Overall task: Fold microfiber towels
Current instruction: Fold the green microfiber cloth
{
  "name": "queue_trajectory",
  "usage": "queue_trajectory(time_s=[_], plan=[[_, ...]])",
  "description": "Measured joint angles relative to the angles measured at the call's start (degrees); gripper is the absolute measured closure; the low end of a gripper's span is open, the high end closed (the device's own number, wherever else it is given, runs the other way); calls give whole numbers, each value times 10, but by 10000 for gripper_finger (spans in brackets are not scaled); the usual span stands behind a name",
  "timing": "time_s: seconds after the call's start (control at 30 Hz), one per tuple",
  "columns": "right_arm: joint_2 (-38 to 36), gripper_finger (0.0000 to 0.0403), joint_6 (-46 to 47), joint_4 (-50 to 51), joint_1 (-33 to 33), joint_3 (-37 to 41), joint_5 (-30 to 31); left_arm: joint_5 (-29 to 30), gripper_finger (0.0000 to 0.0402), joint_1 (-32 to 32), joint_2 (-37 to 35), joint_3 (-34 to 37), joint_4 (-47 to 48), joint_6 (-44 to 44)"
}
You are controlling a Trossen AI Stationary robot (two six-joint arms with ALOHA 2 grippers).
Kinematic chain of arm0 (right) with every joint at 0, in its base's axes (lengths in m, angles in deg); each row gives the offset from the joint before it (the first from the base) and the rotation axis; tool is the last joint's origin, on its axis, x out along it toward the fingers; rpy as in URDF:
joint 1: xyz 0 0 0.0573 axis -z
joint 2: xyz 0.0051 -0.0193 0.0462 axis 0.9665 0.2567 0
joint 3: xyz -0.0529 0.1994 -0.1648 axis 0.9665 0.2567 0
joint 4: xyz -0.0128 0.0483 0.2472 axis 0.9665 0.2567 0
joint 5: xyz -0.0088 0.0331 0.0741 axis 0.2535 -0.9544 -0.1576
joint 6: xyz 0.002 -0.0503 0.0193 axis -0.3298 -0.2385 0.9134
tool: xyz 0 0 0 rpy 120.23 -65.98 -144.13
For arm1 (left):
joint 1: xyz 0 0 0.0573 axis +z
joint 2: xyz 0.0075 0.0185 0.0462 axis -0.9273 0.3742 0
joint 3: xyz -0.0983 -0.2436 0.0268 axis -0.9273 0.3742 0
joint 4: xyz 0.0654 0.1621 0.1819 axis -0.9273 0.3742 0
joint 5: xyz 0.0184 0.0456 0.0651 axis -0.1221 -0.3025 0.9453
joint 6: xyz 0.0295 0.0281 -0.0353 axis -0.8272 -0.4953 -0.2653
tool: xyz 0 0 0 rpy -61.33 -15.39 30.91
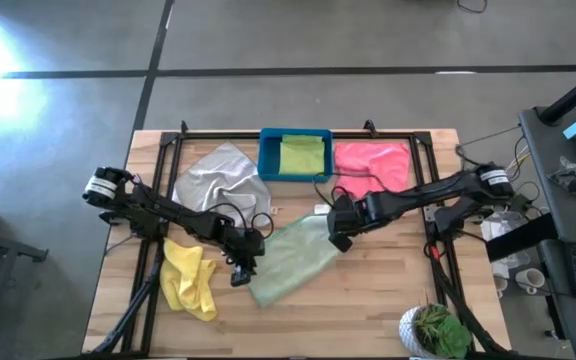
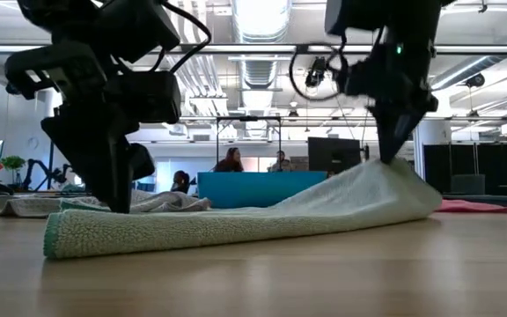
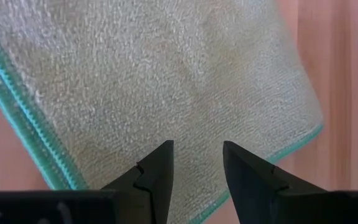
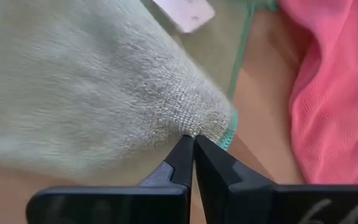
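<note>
Towel, sage green [image 1: 293,260], lies mid-table, and your right gripper [image 4: 193,138] has its fingers pinched together on the corner at its two o'clock, lifting it. Your left gripper [image 3: 196,155] stands over the nine o'clock edge, fingers apart, holding nothing. Pink towel [image 1: 373,165] lies at one o'clock.

You see two dark, jointed arms with looped black cables and silver-white cylindrical base joints. Each gripper, left gripper [image 3: 196,163] and right gripper [image 4: 193,144], carries tapered black fingers.
</note>
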Motion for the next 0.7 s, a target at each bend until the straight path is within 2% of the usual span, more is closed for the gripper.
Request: queue_trajectory(time_s=[0.17,0.27,0.5,0.7], plan=[[32,394,-4,-19,1,9,0,-13,279,-1,0,6,0,17],[51,387,-30,-38,1,6,-21,-31,279,-3,0,8,0,18],[68,335,-45,-47,12,-3,-47,-66,279,-18,0,10,-9,15],[15,288,-71,10,34,-28,-47,-68,279,-36,0,12,-14,18]])
